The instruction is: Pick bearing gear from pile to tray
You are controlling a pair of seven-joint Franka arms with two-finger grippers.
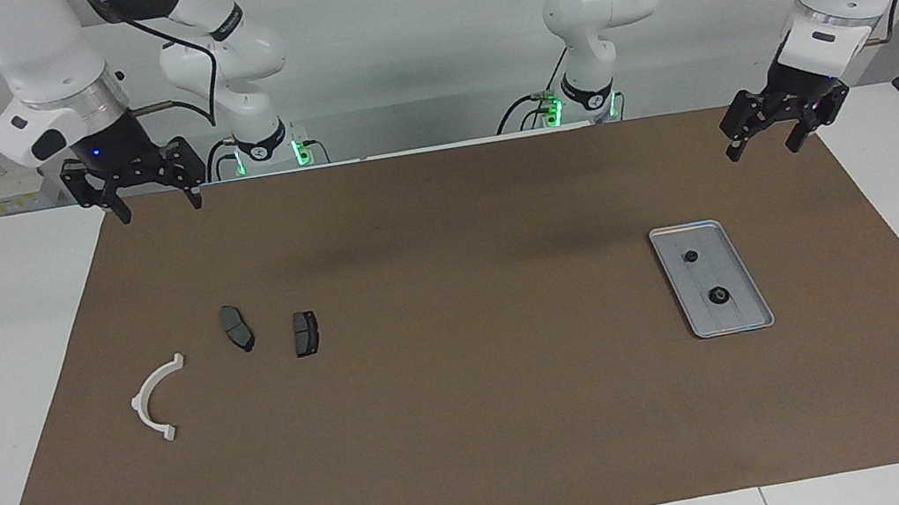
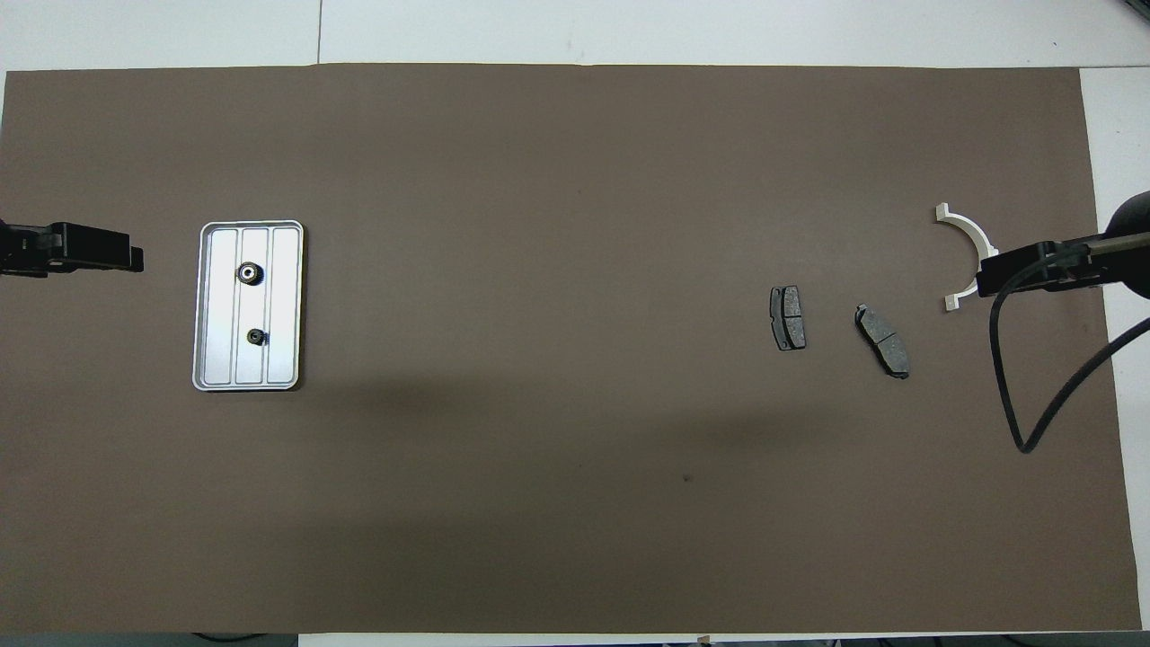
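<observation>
2 small black bearing gears lie in the silver-grey ridged tray [image 1: 754, 292], one gear [image 1: 691, 256] nearer the robots and the larger gear [image 1: 719, 296] at 6 o'clock from it in the facing view, both flat on the ridged floor and well apart. The left gripper [image 1: 769, 138] hangs in the air over the brown mat [image 1: 476, 427] at about 1 o'clock from the tray, fingers spread and carrying nothing. The right gripper [image 1: 155, 204] waits over the mat's edge at the right arm's end of the table, jaws likewise apart and empty.

What remains of the pile sits toward the right arm's end: 2 dark grey brake pads, one [image 1: 237, 328] at 9 o'clock from the other [image 1: 306, 334], and a white arc bracket [image 1: 155, 401] at about 8 o'clock from them. No round black piece shows among them, so the transfer looks complete, or very nearly so.

If so, the step in hand is a clean retreat. Done well, that means lifting clear of the tray rim and leaving both gears undisturbed. Should another gear turn up, a vertical approach with fingers straddling its rim would suit such a small round part.
</observation>
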